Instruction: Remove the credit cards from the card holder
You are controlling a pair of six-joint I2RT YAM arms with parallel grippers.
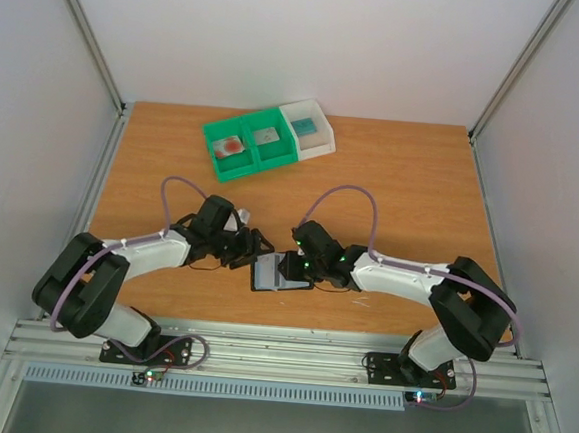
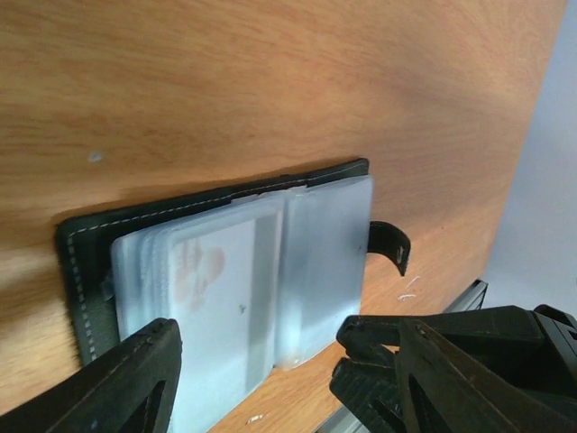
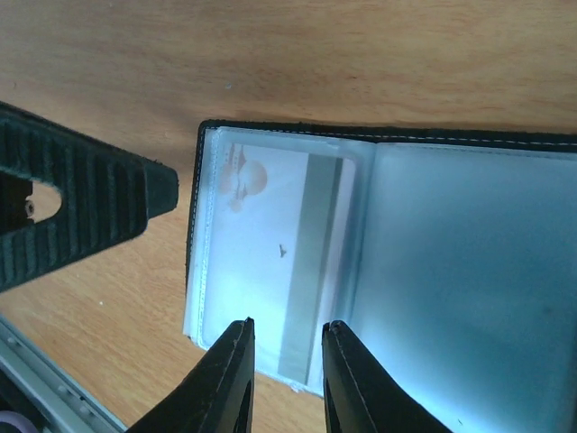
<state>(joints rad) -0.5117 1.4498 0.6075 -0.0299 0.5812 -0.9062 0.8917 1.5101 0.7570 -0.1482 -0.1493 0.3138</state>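
The card holder [image 1: 267, 274] lies open flat, long axis left-right.

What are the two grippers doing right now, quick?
Left gripper: open wide, holding nothing.
Right gripper: open just a crack over the card holder, gripping nothing that shows.
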